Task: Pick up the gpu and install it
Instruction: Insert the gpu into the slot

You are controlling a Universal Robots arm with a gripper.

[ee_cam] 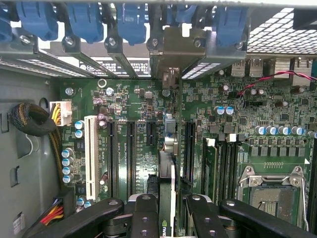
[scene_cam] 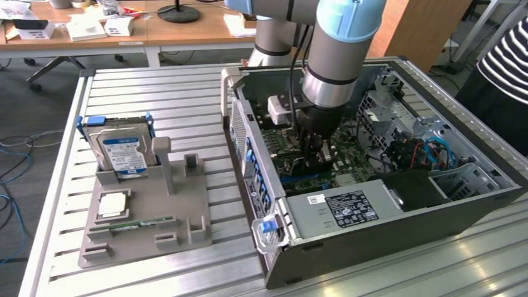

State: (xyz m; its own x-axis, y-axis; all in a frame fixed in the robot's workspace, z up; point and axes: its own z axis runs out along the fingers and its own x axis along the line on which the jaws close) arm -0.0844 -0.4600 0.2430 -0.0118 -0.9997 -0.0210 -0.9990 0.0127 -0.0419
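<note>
My gripper (scene_cam: 316, 162) is down inside the open computer case (scene_cam: 412, 204), over the green motherboard (ee_cam: 133, 99). It is shut on the gpu (ee_cam: 167, 168), which in the wrist view shows edge-on as a thin card running between my black fingers (ee_cam: 145, 208). The card's silver bracket (ee_cam: 173, 47) stands at the case's rear slot openings, among the blue latches (ee_cam: 131, 22). The card lies in line with the black expansion slots (ee_cam: 131, 153). Whether its lower edge sits in a slot is hidden. In the exterior view the gpu (scene_cam: 327, 151) stands upright under the wrist.
A grey fixture (scene_cam: 144, 241) on the slatted table at the exterior view's left holds a blue-labelled hard drive (scene_cam: 122, 151) and a slim green memory stick (scene_cam: 132, 224). The power supply (scene_cam: 342, 207) fills the case's near corner. A person in a striped top (scene_cam: 507, 55) stands at the right.
</note>
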